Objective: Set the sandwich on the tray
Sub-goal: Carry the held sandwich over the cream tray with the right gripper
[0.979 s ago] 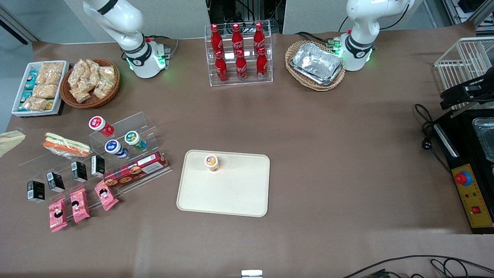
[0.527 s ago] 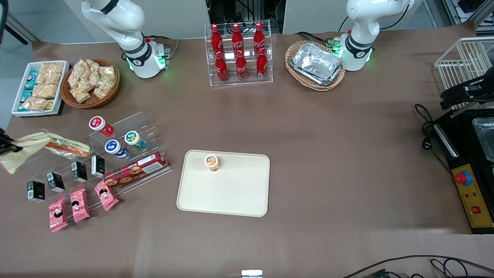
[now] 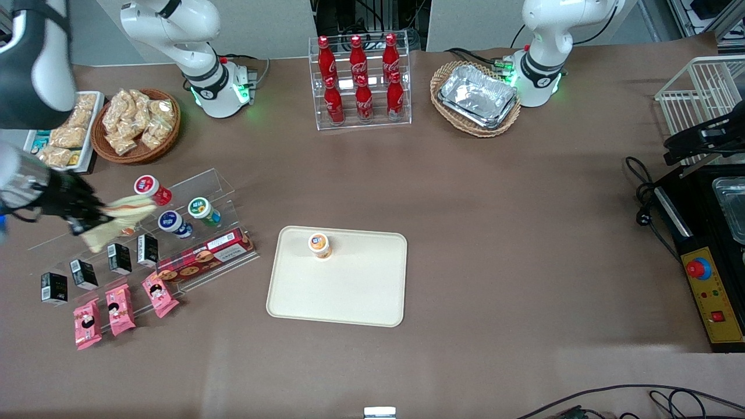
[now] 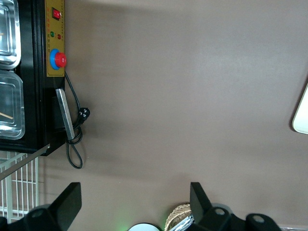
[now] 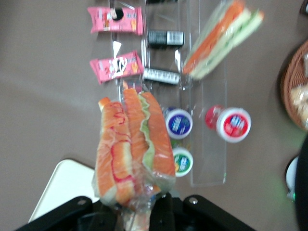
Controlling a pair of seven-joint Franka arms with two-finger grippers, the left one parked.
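My right gripper (image 3: 92,222) is shut on a wrapped long sandwich (image 3: 123,212) and holds it in the air above the clear acrylic shelf (image 3: 192,198), toward the working arm's end of the table. In the right wrist view the held sandwich (image 5: 134,144) shows its orange and green cut edge, pinched in the gripper (image 5: 139,211). A second, alike sandwich (image 5: 222,39) lies on the shelf below. The cream tray (image 3: 349,291) lies flat at the table's middle, with an orange-lidded cup (image 3: 319,244) standing on it; a tray corner (image 5: 62,187) shows in the wrist view.
On and around the shelf are lidded cups (image 3: 169,220), small black boxes (image 3: 119,258), a red biscuit box (image 3: 204,256) and pink snack packs (image 3: 121,308). A snack basket (image 3: 137,125), a white snack bin (image 3: 58,139), a cola bottle rack (image 3: 361,81) and foil containers (image 3: 477,96) stand farther from the camera.
My gripper came in from the working arm's end of the table with the sandwich in it and moved toward the tray, now over the shelf.
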